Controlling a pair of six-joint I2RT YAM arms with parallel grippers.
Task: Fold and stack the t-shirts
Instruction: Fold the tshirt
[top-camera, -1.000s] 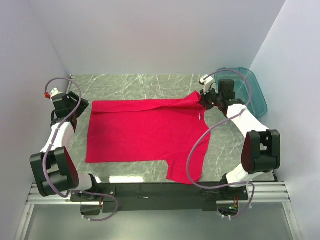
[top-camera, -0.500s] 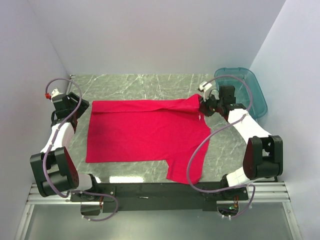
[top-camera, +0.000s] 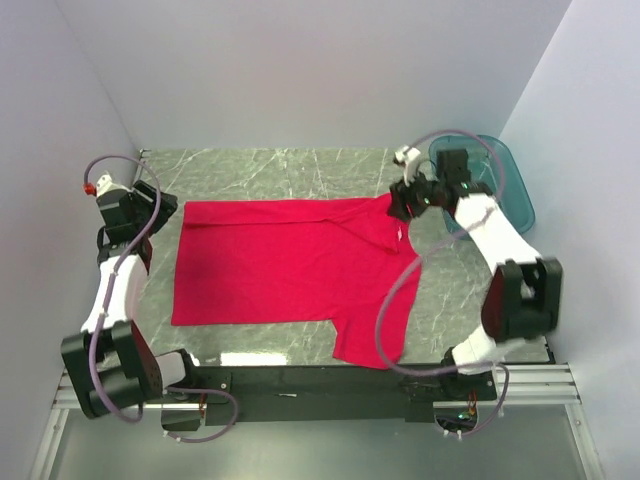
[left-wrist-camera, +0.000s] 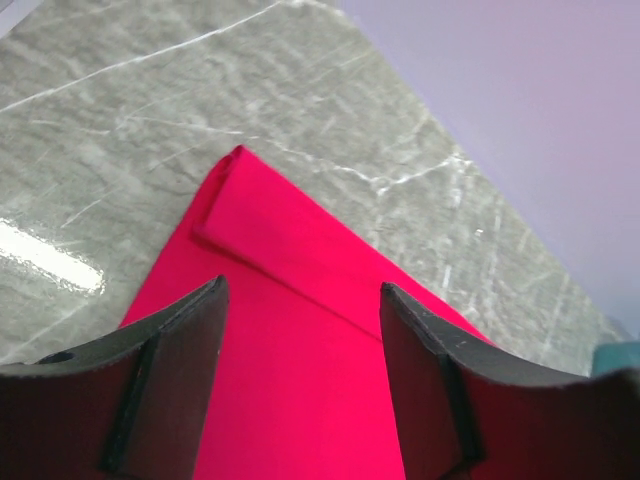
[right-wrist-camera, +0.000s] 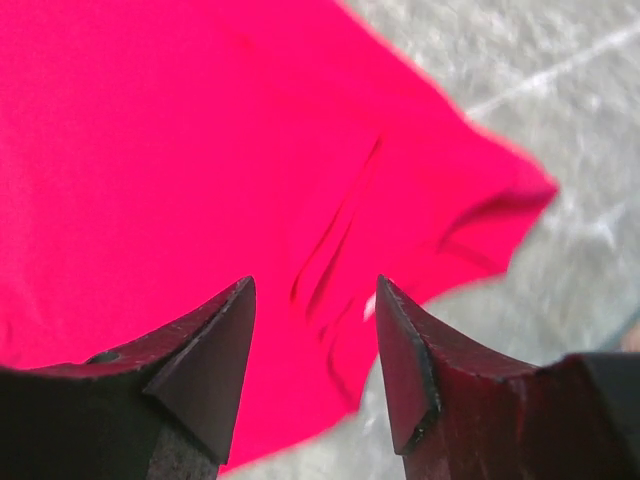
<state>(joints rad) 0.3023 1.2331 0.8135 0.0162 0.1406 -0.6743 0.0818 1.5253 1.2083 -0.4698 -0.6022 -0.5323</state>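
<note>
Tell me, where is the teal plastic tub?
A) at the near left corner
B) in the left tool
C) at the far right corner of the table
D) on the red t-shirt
C: the teal tub sits in the far right corner, apart from the red t-shirt.

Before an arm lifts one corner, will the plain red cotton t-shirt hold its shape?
Probably not: the plain red cotton t-shirt lies flat and creased on the grey marbled table, so it should droop. Its thin folded edge suggests little weight.
</note>
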